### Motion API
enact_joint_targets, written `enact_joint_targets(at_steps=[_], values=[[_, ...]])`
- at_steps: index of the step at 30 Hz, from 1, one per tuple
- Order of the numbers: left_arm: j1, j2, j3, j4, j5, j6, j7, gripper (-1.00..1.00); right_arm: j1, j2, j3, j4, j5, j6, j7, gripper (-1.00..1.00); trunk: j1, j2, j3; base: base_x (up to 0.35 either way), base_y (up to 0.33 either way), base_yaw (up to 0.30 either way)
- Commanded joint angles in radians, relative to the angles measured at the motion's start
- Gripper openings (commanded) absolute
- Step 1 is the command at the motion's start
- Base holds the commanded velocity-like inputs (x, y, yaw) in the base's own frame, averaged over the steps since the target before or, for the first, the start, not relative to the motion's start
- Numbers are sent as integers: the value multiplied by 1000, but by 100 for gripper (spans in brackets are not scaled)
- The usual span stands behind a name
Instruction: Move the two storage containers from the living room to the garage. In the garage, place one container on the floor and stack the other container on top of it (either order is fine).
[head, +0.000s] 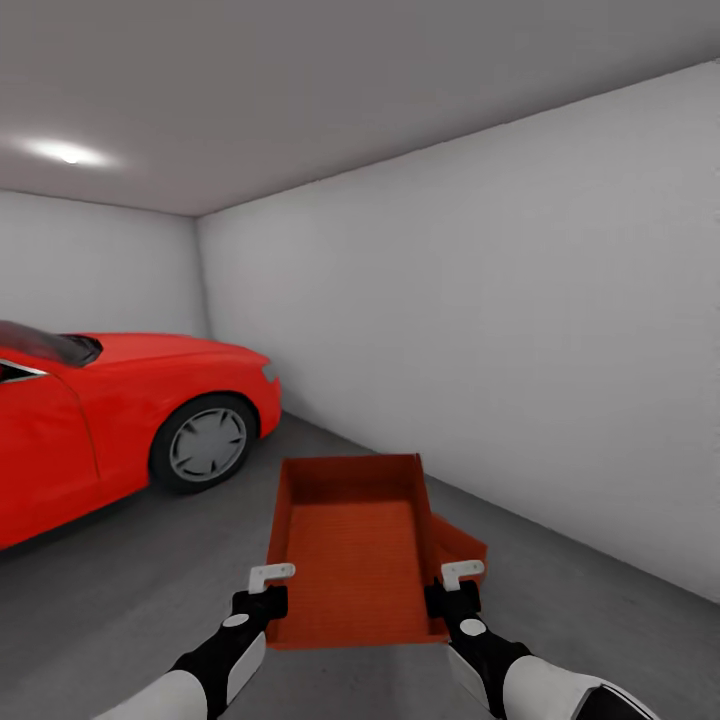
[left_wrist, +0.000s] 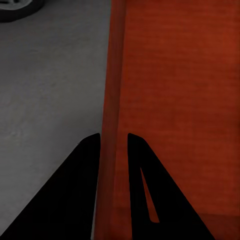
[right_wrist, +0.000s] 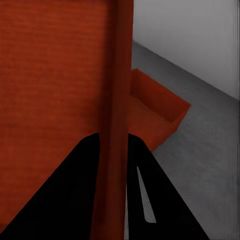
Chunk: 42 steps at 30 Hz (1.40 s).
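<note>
I am in the garage, holding one orange-red storage container (head: 352, 550) in the air in front of me. My left gripper (head: 268, 590) is shut on its left wall (left_wrist: 112, 125), and my right gripper (head: 452, 590) is shut on its right wall (right_wrist: 117, 125). The second storage container (head: 458, 548) sits on the dark grey floor (head: 130, 590), below and just right of the held one, mostly hidden by it. In the right wrist view this lower container (right_wrist: 155, 112) shows its open corner beside the held wall.
A red car (head: 120, 420) stands at the left, its front wheel (head: 205, 443) close to the held box. A pale grey wall (head: 500, 350) runs along the right. Bare floor (head: 620, 620) lies to the right of the containers.
</note>
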Motion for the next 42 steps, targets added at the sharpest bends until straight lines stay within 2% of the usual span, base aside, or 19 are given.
enact_joint_targets(at_steps=[1, 35, 42], values=[[0, 7, -20, -2, -5, -29, 38, -100, -1, 1, -77, -1, -4, 5, 4, -100, 1, -1, -1, 322, 168, -283], [0, 7, -20, -3, -5, -29, 27, -100, -1, 1, -77, -1, -4, 5, 4, -100, 1, -1, -1, 314, 191, -283], [0, 7, -20, -2, -5, -29, 26, -100, -1, 1, -77, -1, -4, 4, 4, -100, 1, -1, -1, 304, 215, -92]])
